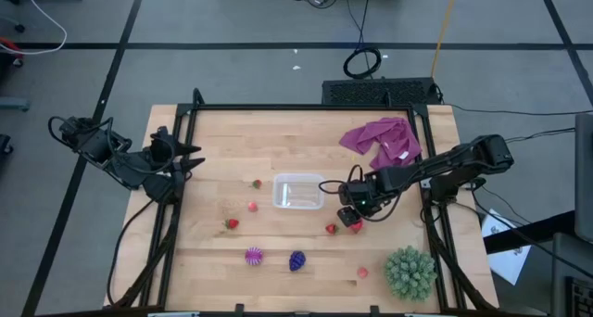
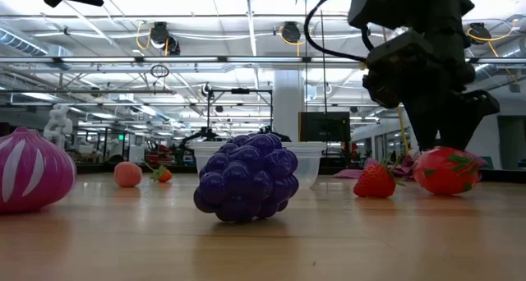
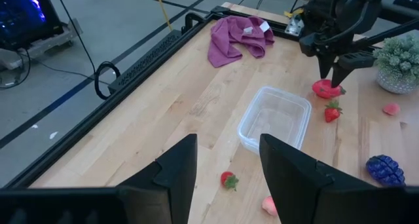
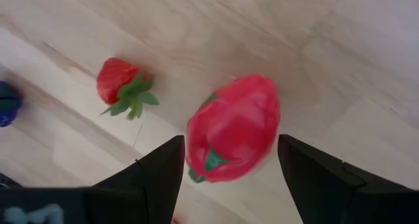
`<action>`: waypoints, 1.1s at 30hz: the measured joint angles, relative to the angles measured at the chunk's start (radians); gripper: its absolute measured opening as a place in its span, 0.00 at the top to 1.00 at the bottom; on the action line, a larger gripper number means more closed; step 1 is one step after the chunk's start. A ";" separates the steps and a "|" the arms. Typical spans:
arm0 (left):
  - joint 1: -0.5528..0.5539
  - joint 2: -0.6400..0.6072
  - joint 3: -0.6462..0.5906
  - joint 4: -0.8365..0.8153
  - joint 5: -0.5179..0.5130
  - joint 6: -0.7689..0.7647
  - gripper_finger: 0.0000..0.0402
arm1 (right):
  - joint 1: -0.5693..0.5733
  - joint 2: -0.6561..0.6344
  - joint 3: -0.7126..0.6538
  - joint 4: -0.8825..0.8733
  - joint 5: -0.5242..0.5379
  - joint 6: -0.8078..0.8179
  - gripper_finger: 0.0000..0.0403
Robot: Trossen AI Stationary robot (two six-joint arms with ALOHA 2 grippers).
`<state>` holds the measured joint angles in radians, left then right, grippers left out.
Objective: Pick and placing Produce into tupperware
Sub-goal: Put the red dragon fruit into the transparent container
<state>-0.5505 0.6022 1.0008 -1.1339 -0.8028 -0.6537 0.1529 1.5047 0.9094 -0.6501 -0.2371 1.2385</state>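
- nothing sitting in the tupperware (image 1: 298,192) yet; it's looking empty in the high view, mid-table, so the task is barely getting started.
- right gripper (image 1: 353,221) is hanging just off the box's right side, fingers spread w/ a big red fruit (image 4: 233,129) lying between them on the wood. fingers aren't touching it in the wrist view, so nothing's being grasped atm; judging this as lining up for the 1st pick.
- small strawberry (image 4: 120,86) is lying just beside that red fruit, on the box side.
- left gripper (image 3: 226,168) is waiting at the table's left edge, fingers apart & holding nothing.
- produce lying loose on the wood: two red bits (image 1: 257,183) left of the box, w/ a pinkish one (image 1: 251,206) between them, a striped magenta piece (image 1: 253,256) and a dark purple bumpy one (image 1: 296,259) toward the front, a pink bit (image 1: 362,272) near the green spiky ball (image 1: 409,271).
- purple cloth (image 1: 382,139) is sitting behind the box, not part of the job.
- left to do, by my count: all eight-ish pieces still needing to go in.
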 joint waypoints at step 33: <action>0.000 0.000 0.000 0.001 -0.002 0.002 0.58 | 0.000 -0.002 -0.092 0.124 -0.003 0.006 0.42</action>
<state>-0.5507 0.6022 1.0008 -1.1333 -0.8047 -0.6516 0.1532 1.5024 0.8169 -0.5264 -0.2401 1.2449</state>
